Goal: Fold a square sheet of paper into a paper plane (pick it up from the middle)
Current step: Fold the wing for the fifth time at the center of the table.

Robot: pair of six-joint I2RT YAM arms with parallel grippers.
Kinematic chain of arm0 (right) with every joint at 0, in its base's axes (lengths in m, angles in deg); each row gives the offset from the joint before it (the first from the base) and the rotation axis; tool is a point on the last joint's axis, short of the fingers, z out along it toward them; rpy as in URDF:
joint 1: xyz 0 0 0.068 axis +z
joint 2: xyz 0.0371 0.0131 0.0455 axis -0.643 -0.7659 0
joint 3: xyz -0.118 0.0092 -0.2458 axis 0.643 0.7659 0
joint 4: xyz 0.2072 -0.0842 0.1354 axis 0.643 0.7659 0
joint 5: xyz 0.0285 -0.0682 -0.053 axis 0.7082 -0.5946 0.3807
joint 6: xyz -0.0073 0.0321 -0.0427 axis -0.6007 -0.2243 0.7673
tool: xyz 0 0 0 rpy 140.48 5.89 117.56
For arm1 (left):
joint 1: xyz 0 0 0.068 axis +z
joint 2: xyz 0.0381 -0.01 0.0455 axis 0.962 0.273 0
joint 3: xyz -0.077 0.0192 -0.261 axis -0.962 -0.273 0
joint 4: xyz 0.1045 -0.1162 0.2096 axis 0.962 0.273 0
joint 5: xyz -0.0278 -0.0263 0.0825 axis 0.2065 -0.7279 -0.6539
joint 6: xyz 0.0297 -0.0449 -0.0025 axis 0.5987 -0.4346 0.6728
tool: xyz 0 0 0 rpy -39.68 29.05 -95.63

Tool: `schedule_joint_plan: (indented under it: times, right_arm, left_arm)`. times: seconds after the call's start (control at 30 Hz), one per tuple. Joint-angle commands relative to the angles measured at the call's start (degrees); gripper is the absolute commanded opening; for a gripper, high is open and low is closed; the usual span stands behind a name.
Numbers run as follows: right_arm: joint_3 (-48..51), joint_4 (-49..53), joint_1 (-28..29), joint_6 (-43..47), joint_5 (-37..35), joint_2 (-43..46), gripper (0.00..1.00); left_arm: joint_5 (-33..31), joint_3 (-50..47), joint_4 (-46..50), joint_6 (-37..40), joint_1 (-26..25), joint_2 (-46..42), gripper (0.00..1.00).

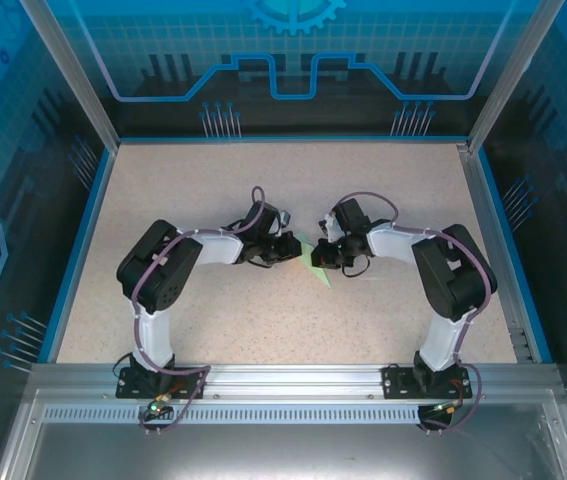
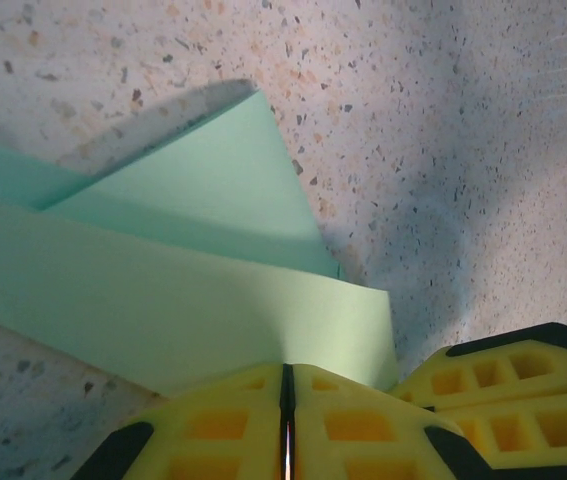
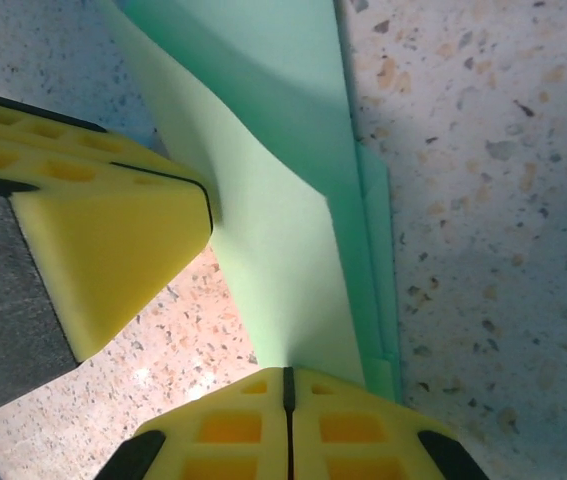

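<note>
The pale green sheet of paper (image 1: 319, 272) lies folded into a long, narrow, layered shape with straight creases at the middle of the table. My left gripper (image 1: 295, 250) comes at it from the left and my right gripper (image 1: 324, 256) from the right, tips almost meeting. In the left wrist view the folded paper (image 2: 193, 290) runs straight out of the seam of my slightly open left gripper (image 2: 287, 368). In the right wrist view the paper (image 3: 283, 260) rises from my shut right gripper (image 3: 287, 372). The right gripper pinches an edge of a raised flap.
The speckled beige table (image 1: 213, 190) surrounds the paper, bounded by a blue rim and metal frame posts. The right gripper's yellow fingers (image 2: 508, 390) show beside the left one, and the left gripper's yellow fingers (image 3: 103, 225) press close to the paper's left side.
</note>
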Motion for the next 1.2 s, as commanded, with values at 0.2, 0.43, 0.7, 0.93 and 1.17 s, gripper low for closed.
schedule_joint_plan:
  times: [0.2,0.43,0.7,0.93,1.17]
  right_arm:
    - [-1.39,-0.23,0.76,1.93,2.15,-0.47,0.06]
    - [-2.61,1.78,3.07,5.27,2.92,-0.24,0.06]
    - [-2.14,4.49,2.95,4.14,-0.93,-2.53,0.06]
    - [1.06,5.81,2.34,4.24,-1.52,-0.36,0.06]
    - [5.74,5.38,1.08,3.61,-0.38,2.41,0.05]
  left_arm:
    - [0.41,3.60,2.67,0.71,-0.08,2.98,0.12]
    - [-1.06,5.46,6.87,0.10,-0.09,4.69,0.12]
    - [-2.25,6.25,9.76,0.20,-0.12,5.42,0.12]
    - [-3.34,7.11,12.20,1.06,-0.14,5.78,0.12]
    - [-4.25,7.85,13.46,1.03,-0.07,6.64,0.12]
